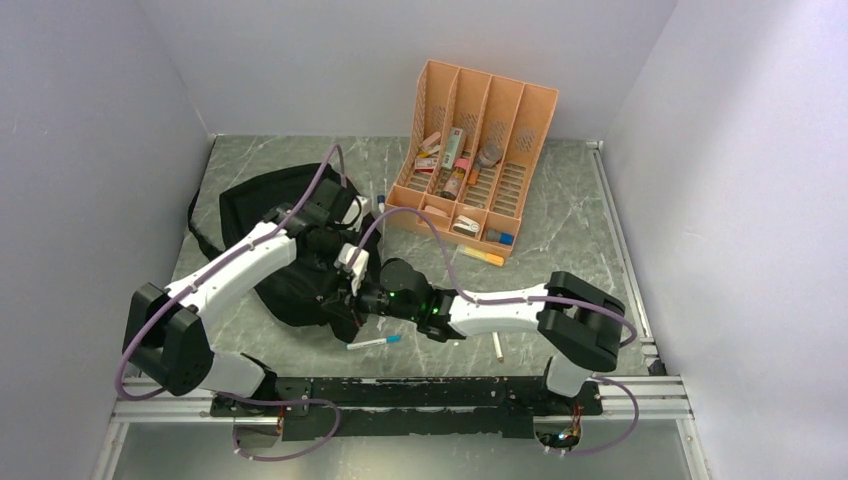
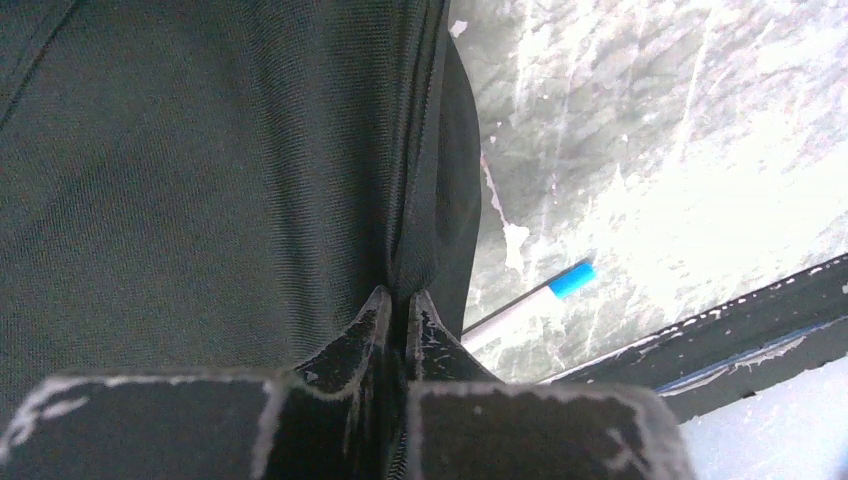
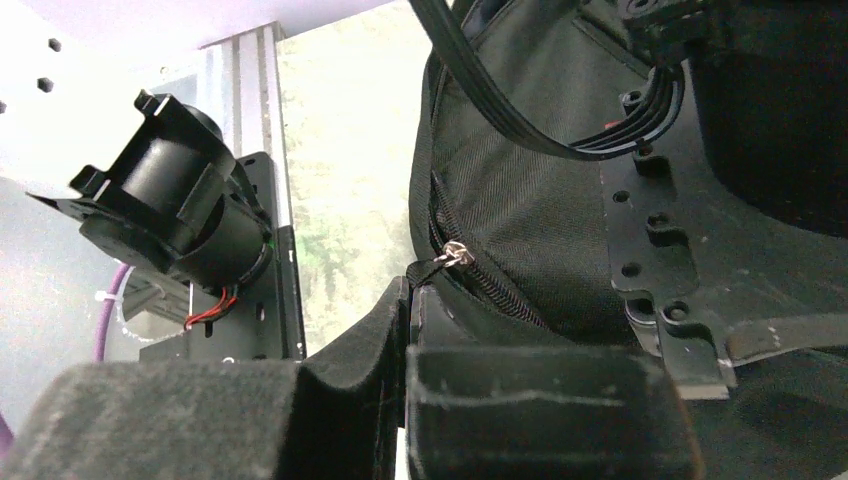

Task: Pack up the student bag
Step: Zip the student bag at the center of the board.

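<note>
Bag [image 1: 255, 205] lies on the table's [image 1: 570, 230] left half, both arms meeting at its near edge. Left gripper [image 2: 397, 312] pinches its cloth beside the zip, seemingly bracing it. Right gripper [image 3: 410, 300] clamps the zip pull [image 3: 440, 265], likely to open it.

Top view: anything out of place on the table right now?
Four items lie loose on the table, outside the student bag and orange organizer: a blue-capped pen at the bag's near edge, a white stick by the right arm, a blue-topped white stick between bag and organizer, an orange marker before the organizer.
</note>
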